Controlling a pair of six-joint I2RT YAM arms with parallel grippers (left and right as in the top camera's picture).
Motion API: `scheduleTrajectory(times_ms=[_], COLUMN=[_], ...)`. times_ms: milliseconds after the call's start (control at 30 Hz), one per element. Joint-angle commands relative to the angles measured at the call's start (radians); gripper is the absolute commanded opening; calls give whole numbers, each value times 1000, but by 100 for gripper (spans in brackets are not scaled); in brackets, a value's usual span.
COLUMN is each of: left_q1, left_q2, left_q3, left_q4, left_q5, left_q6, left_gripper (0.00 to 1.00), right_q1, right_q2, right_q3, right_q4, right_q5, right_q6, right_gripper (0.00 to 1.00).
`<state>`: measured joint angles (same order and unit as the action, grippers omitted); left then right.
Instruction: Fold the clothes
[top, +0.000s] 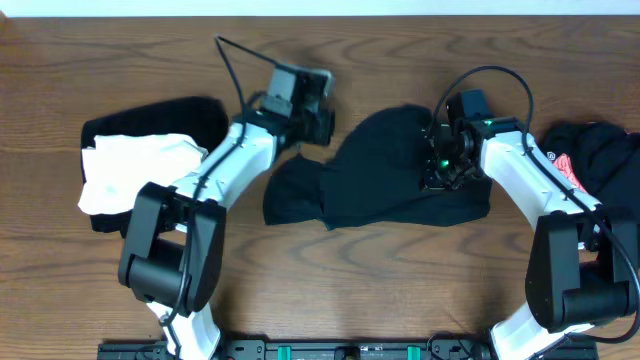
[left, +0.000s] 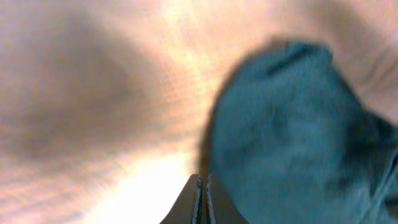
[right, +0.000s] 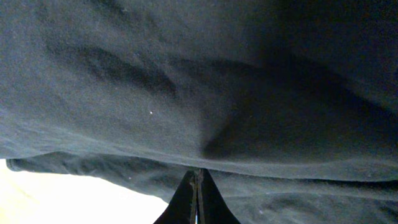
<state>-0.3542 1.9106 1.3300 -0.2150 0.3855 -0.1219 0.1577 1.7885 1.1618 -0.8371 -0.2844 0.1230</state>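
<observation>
Black shirt (top: 390, 170) lies crumpled mid-table (top: 400, 290); right gripper (right: 198, 171) closed on nothing, just above the shirt's right side; left gripper (left: 203, 177) closed on nothing, just beside the shirt's left edge.

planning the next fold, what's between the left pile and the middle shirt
Only the left arm, crossing above bare table, lies between the left pile and the middle shirt; the overhead view shows it.
</observation>
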Motion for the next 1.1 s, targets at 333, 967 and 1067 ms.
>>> scheduleTrajectory(times_ms=[333, 967, 1067], left_q1=[-27, -101, -101], left_q2=[14, 142, 116], left_q3=[78, 31, 67], left_q4=[-384, -247, -254], left_q5=[103, 96, 69], left_q6=[25, 51, 51], left_gripper=[48, 6, 6], right_q1=[6, 6, 6], right_q2=[-21, -21, -21], right_q3=[1, 1, 1], right_q4=[3, -48, -62], right_q5=[4, 23, 63], right_q6=[-20, -18, 12], right_gripper=[32, 33, 32])
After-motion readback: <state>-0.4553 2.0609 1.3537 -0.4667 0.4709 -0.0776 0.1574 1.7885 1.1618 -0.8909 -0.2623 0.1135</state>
